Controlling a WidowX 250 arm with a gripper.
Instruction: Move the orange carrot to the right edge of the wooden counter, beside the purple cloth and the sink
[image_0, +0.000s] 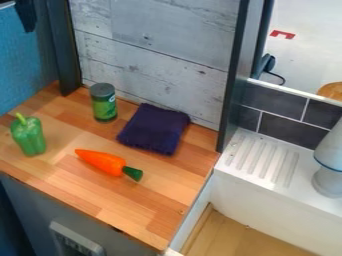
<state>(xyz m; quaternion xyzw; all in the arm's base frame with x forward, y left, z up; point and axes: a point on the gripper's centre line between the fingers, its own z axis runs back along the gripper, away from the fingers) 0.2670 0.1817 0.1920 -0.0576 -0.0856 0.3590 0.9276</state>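
Below the near edge of the table (140, 210), a grey front (33, 210) with a ribbed panel (75, 241). Closest on the wood: orange carrot (100, 161), lying on its side, tip toward the left edge, green top (133, 173) toward the right edge. Left of it, close to the table's left edge, a green pepper (29, 137), roughly upright, pale stem up. Carrot and pepper apart.

Farther back, a dark purple cloth (155, 129), folded flat, near the back edge. Just beside it, toward the back left corner, a can (103, 103), upright, green label, grey lid; not touching the cloth.

Past the right edge: white ledge (294, 187) with a ridged section (262, 159), a white rounded object (328, 182) on it, dark grey tiles (287, 131) behind.

Behind the table, whitewashed boards (153, 55) between dark posts (230, 80); blue wall (23, 60) at left. Up by that wall, at upper left, the black hand (26, 19), partly visible, well apart from pepper and can, both of which sit lower down. Whether released or clenched, cannot tell.
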